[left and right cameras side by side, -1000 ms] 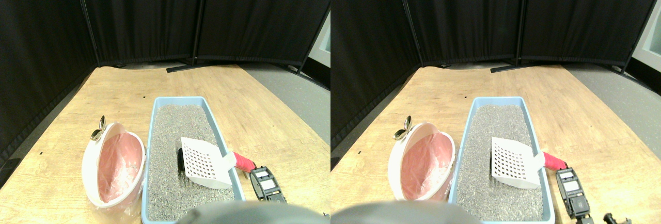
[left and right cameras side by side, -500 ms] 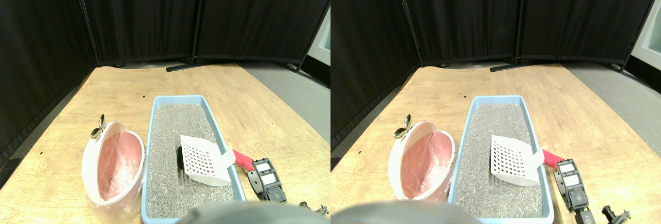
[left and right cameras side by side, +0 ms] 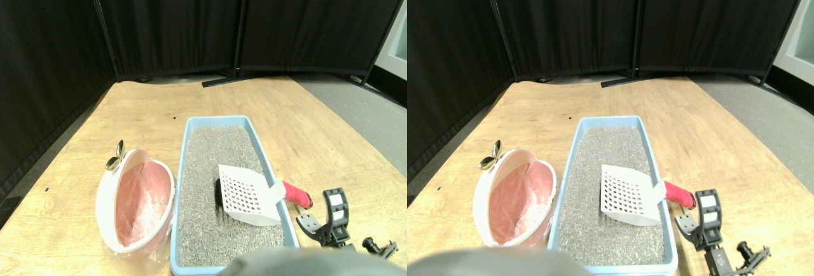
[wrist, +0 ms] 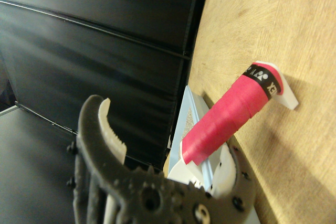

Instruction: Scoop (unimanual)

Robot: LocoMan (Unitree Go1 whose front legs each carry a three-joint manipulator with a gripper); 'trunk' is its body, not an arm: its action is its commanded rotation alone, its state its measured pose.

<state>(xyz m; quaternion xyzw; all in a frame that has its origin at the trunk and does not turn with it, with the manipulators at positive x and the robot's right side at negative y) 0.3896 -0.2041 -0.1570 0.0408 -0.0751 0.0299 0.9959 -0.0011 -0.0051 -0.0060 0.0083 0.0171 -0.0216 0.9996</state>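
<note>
A white slotted scoop (left and right cameras side by side: pixel 245 194) lies on the grey litter in the blue litter box (left and right cameras side by side: pixel 188 137). Its red wrapped handle (left and right cameras side by side: pixel 294 193) rests over the box's right rim and points to the right. A small dark lump (left and right cameras side by side: pixel 218 194) shows at the scoop's left edge. My right gripper (left and right cameras side by side: pixel 321 215) is open just right of the handle's end, on the wooden floor side. In the wrist view the red handle (wrist: pixel 231 121) lies between the spread jaws of the gripper (wrist: pixel 164 127), which do not clamp it.
A white bin with a pink liner (left and right cameras side by side: pixel 133 200) leans against the litter box's left side, with a metal clip (left and right cameras side by side: pixel 116 158) on its far rim. Black curtain panels (left and right cameras side by side: pixel 191 21) stand behind the wooden floor (left and right cameras side by side: pixel 146 98).
The gripper's jaws have spread wide open beside the handle's end. The whole picture has shifted slightly, so the camera moved. The scoop lies as before.
</note>
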